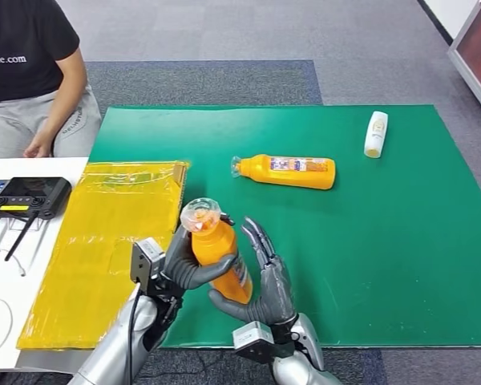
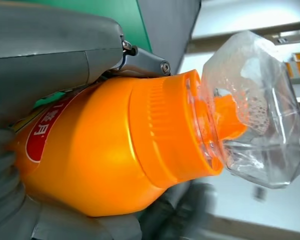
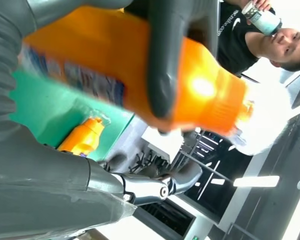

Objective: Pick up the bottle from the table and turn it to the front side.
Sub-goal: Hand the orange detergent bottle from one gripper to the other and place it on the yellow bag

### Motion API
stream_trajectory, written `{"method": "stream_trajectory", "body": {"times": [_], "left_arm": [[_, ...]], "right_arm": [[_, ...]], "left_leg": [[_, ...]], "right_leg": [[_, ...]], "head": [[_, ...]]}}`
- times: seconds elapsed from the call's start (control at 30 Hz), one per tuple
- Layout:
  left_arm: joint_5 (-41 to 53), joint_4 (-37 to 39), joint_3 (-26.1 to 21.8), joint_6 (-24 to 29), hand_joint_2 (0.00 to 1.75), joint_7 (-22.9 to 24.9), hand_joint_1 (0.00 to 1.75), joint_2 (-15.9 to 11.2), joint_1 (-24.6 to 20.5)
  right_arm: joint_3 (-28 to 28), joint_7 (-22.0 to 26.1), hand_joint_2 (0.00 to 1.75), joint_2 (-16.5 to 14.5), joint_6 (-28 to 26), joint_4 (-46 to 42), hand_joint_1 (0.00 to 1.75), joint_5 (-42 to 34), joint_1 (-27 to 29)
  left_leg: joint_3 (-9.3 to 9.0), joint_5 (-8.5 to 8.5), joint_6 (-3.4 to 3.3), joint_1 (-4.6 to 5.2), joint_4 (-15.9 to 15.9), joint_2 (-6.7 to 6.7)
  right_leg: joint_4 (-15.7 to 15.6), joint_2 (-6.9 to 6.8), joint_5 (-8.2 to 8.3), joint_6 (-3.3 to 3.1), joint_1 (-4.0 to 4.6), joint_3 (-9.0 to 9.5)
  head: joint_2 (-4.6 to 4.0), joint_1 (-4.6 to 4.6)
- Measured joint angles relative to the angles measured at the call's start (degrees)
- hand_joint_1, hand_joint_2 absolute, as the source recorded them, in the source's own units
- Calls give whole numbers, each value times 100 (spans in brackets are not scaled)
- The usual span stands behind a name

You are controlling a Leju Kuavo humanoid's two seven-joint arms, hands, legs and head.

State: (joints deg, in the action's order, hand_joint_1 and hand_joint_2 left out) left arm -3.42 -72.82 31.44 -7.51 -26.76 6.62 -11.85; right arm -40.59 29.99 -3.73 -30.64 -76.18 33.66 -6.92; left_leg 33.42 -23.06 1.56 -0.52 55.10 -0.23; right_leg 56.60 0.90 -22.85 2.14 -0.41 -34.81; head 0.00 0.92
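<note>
bottle upright above mat | left hand wrapped round it | right hand spread, thumb under its base

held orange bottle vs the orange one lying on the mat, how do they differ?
Pose: the held bottle stands roughly upright, cap up; the lying bottle is on its side on the green mat.
Support: the held bottle is off the mat, gripped by the left hand, with the right hand against its lower part; nothing touches the lying bottle.
Place: the held bottle is near the mat's front edge, the lying bottle farther back.
Shared: orange body, clear cap, printed label.
</note>
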Motion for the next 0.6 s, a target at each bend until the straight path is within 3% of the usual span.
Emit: {"method": "stream_trajectory", "body": {"times": [0.2, 0.33, 0.6], "left_arm": [[1361, -82, -141, 312, 175, -71, 175, -557, 72], [2075, -272, -286, 601, 175, -148, 175, -835, 110], [3140, -670, -387, 1062, 175, -119, 175, -1348, 188]], "right_arm": [[1, 17, 0, -24, -91, -77, 0, -24, 184], [8, 42, 175, -32, -88, -90, 0, -31, 280], [51, 46, 175, -47, -29, -96, 0, -40, 371]], "left_leg": [[0, 2, 3, -1, -1, -1], [-2, 1, 3, -1, -1, -1], [-6, 10, 11, -2, -1, -1]], "right_leg": [[7, 0, -2, -3, 3, 0], [7, -1, -3, -3, 3, 3], [8, 0, 5, -12, 4, 4]], "head": [[0, -1], [0, 0], [0, -1]]}}
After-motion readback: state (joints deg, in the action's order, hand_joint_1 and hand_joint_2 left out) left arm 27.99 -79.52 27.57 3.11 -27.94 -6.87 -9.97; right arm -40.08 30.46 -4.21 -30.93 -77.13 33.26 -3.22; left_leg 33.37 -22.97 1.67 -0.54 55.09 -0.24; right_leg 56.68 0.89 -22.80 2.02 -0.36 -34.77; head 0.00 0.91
